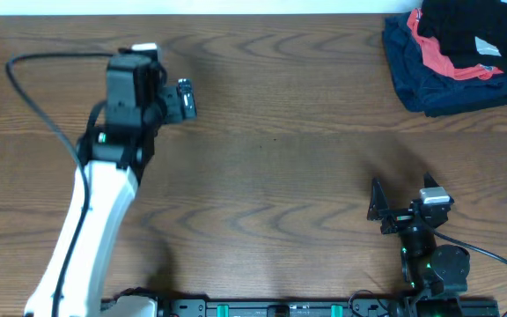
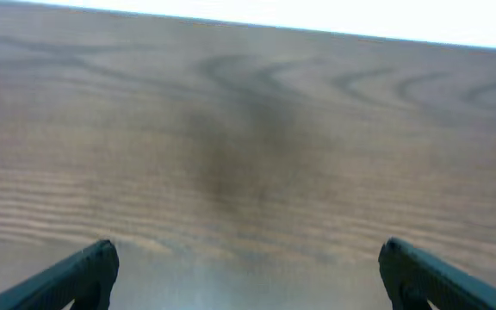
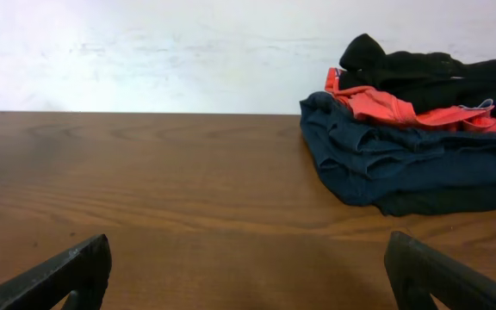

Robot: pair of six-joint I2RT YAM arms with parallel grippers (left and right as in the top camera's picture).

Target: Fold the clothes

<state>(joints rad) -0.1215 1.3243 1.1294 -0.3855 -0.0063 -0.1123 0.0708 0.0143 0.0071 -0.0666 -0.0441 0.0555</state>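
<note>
The black garment (image 1: pixel 469 25) lies crumpled on top of a pile at the table's far right corner. It also shows in the right wrist view (image 3: pixel 420 71), at the upper right. My left gripper (image 1: pixel 186 99) is open and empty over bare wood at the far left, and its two fingertips (image 2: pixel 248 275) are spread wide. My right gripper (image 1: pixel 403 195) is open and empty near the front right, well short of the pile, with its fingertips (image 3: pixel 248 271) wide apart.
In the pile under the black garment lie a red garment (image 1: pixel 451 60) (image 3: pixel 386 108) and a folded dark navy garment (image 1: pixel 429 88) (image 3: pixel 386 164). The brown wooden table (image 1: pixel 280 158) spans the view. The left arm's cable loops at the far left.
</note>
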